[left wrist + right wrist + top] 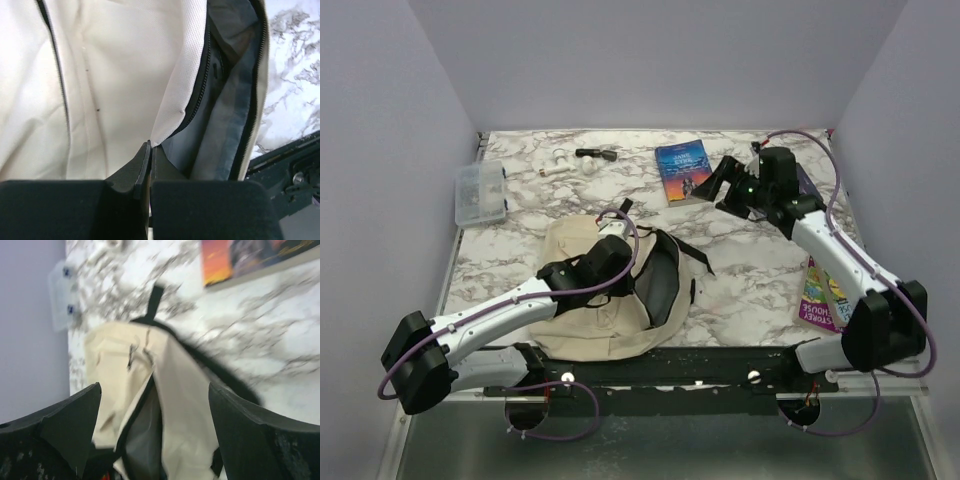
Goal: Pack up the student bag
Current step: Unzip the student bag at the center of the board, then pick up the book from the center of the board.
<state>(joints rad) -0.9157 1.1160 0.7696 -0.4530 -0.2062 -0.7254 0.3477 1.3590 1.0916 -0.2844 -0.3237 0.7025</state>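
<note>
From above, the left arm stretches low and nearly straight over the student bag (590,330), which lies under the left pincer (617,232). The right arm is folded, its right pincer (725,185) just beside a blue book (683,172).

In the left wrist view, the left pincer (149,157) is clamped together on the flap edge of the student bag (100,75).

In the right wrist view, the right pincer (155,390) stands wide apart and empty. The student bag (180,385) lies ahead of it on the desk (250,340).

the pink book (823,295) reads "storey house"; title on the blue book (683,172) "jane eyre".
</note>
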